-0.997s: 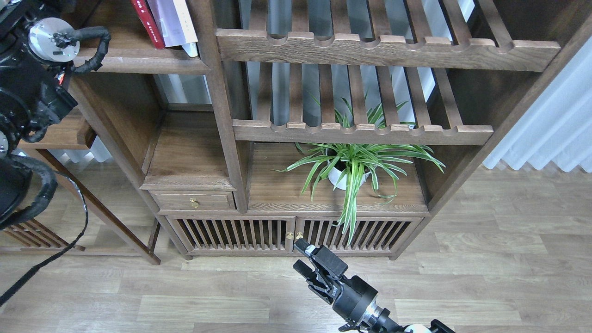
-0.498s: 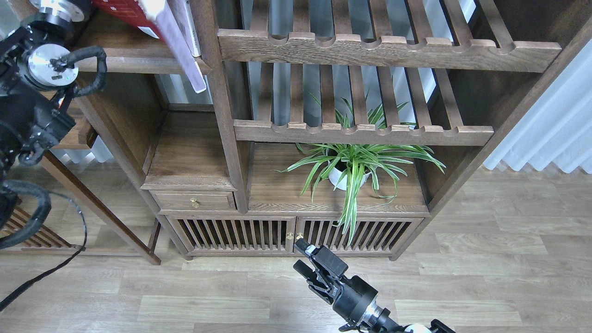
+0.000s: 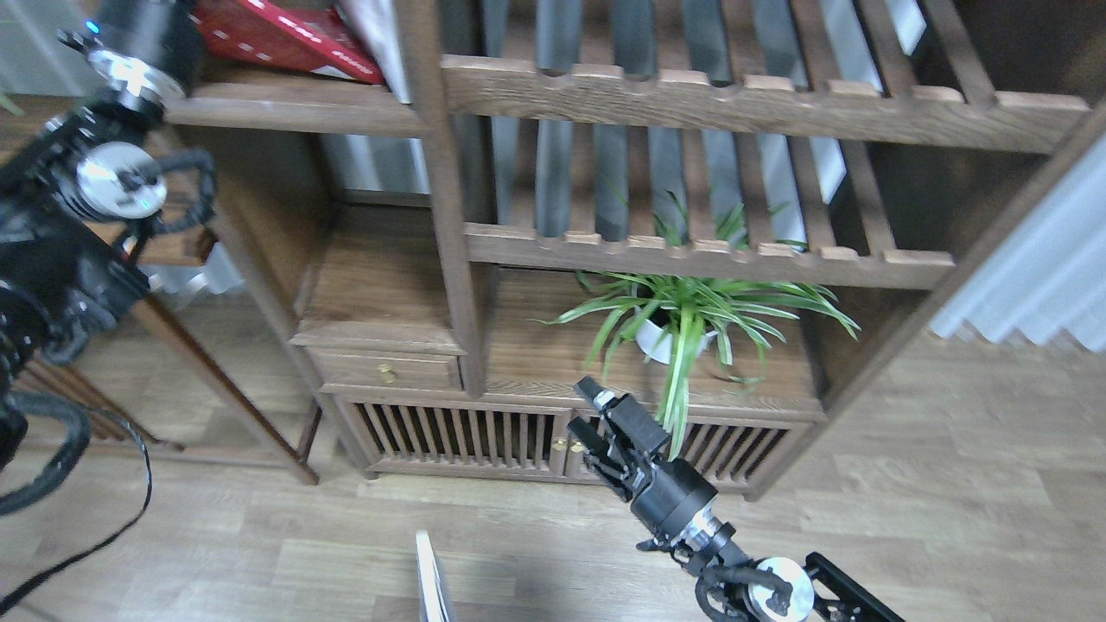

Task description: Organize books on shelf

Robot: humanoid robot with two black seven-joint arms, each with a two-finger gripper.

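At upper left the dark red paperback book point(image 3: 285, 39) lies tilted on the flat dark-brown wooden shelf point(image 3: 294, 108), stiff, weighty, best pinched at its spine; left pincer hidden, right pincer point(image 3: 596, 423) slightly spread, empty.

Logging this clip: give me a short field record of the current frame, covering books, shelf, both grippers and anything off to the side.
red book: lying tilted on the shelf, top left
pale book: beside the red one, against the upright post, mostly cut off by the frame edge
shelf: dark wood plank, upper left
left gripper: out of frame; the arm reaches up past the shelf's left end
right gripper: low, in front of the cabinet doors, holding nothing, fingers slightly apart
potted plant: on the lower surface under the slatted rack
floor item: thin whitish edge at the bottom, unidentifiable
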